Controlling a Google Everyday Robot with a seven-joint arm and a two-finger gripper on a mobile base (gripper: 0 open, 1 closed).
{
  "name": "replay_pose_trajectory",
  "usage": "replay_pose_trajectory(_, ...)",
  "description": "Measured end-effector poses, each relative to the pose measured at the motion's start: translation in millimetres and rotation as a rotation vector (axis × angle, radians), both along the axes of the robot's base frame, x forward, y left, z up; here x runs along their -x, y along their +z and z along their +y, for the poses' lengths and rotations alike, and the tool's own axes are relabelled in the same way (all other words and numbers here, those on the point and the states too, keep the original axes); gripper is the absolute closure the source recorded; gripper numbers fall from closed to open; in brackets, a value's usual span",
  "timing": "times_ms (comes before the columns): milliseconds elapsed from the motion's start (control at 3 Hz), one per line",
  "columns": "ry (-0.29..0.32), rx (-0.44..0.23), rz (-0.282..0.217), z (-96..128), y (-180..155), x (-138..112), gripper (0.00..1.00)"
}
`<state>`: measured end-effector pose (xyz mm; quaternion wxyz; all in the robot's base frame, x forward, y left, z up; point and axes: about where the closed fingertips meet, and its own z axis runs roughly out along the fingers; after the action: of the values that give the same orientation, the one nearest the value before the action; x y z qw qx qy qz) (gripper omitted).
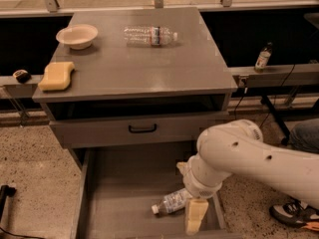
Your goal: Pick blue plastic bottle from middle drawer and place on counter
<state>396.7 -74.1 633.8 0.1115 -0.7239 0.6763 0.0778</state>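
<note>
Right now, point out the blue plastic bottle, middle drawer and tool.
blue plastic bottle [173, 201]: camera view, label at mid-body.
middle drawer [119, 193]: camera view, bare floor.
tool [193, 227]: camera view, lower end, right of the bottle.

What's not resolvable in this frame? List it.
Camera view:
- The claw is low over the middle drawer, beside the blue plastic bottle; whether it touches the bottle is unclear.
- The bottle's base end is hidden behind the arm.
- The drawer's front is cut off by the bottom edge.
- The dark lump on the left ledge is too small to identify.

High front view onto counter [144, 68], gripper [196, 217] low over middle drawer [124, 188]
</note>
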Motion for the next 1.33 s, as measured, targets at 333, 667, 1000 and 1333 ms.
replay_pose_trajectory(333, 0.065, -0.037, -0.016, 8, -18, 10, 0.00)
replay_pose_trajectory(667, 0.163, -0.037, -0.049, 8, -18, 11, 0.00)
replay_pose_trajectory(1000, 0.143, -0.036, -0.029, 13, -41, -7, 0.00)
replay_pose_trajectory(1333, 0.105, -0.040, 0.005, 14, -93, -39, 0.00)
